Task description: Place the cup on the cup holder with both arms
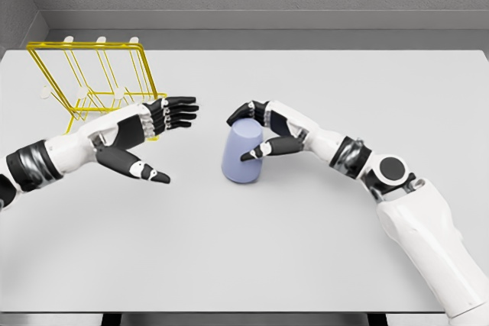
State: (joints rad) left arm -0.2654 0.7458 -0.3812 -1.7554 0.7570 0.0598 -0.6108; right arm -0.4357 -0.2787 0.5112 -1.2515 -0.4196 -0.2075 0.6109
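Observation:
A pale blue cup [241, 154] stands on the white table, near the middle. My right hand [250, 131] reaches in from the right and wraps around the cup's top: fingers curl over the far rim, the thumb lies across the near side. I cannot tell how firmly it grips. My left hand [172, 135] hovers to the left of the cup, apart from it, fingers stretched out toward it and thumb spread low. Behind the left hand stands the yellow wire cup holder [95, 82] with white-tipped pegs, at the table's back left.
The white table [306, 250] stretches wide at the front and right. A grey wall closes the back. The left forearm partly covers the cup holder's front base.

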